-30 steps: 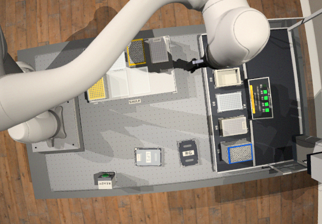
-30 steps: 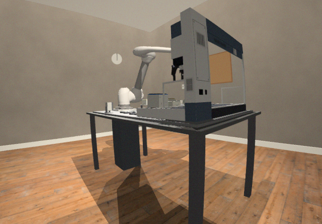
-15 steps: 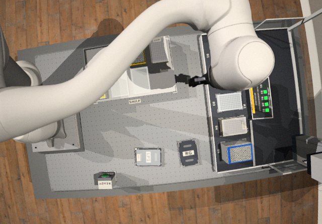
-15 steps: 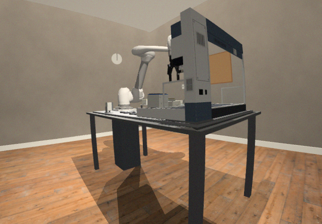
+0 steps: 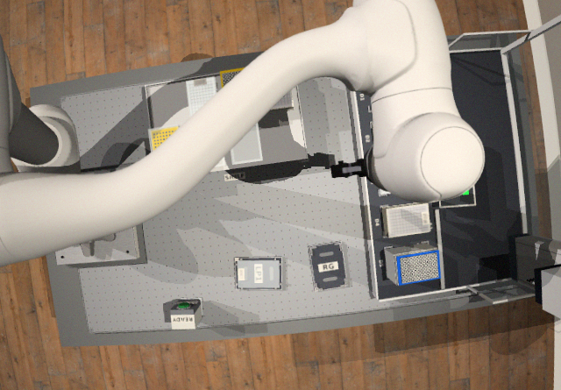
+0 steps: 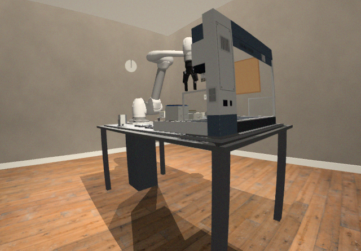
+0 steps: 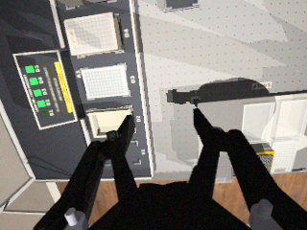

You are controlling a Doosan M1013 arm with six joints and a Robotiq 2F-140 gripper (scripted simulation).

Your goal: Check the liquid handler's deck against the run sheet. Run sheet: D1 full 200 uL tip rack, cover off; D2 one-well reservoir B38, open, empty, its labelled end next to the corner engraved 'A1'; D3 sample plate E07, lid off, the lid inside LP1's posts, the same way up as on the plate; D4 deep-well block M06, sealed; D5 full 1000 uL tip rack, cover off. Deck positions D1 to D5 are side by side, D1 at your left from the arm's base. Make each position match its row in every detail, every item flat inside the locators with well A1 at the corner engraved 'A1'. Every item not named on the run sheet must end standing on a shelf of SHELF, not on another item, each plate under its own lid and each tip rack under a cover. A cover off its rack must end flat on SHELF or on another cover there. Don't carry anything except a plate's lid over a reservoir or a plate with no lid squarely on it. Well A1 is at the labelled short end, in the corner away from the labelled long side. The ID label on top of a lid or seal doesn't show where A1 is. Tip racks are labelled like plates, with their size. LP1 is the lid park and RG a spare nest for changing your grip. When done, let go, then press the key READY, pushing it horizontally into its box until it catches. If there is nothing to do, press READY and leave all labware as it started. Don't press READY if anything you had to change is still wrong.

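My gripper [image 7: 162, 120] is open and empty. It hangs high above the strip of table between the deck and SHELF [image 7: 273, 125], and also shows in the overhead view [image 5: 346, 168] and the side view [image 6: 190, 80]. In the wrist view the cream one-well reservoir [image 7: 109, 122] sits in D2, just under my left finger. The white well plate [image 7: 104, 80] sits in D3 and the pale block [image 7: 93, 34] in D4. The D1 nest [image 7: 136, 153] shows only its locators. The blue-framed tip rack [image 5: 417, 265] stands in D5, next to the D4 block [image 5: 405, 219].
SHELF holds yellow-framed tip racks [image 5: 164, 136] [image 5: 230, 75] and pale flat items, partly hidden by my arm. LP1 [image 5: 258, 273], RG [image 5: 329, 266] and the READY box [image 5: 183, 314] lie along the near side. The handler's tall frame [image 6: 218, 82] and status panel [image 7: 40, 88] stand behind the deck.
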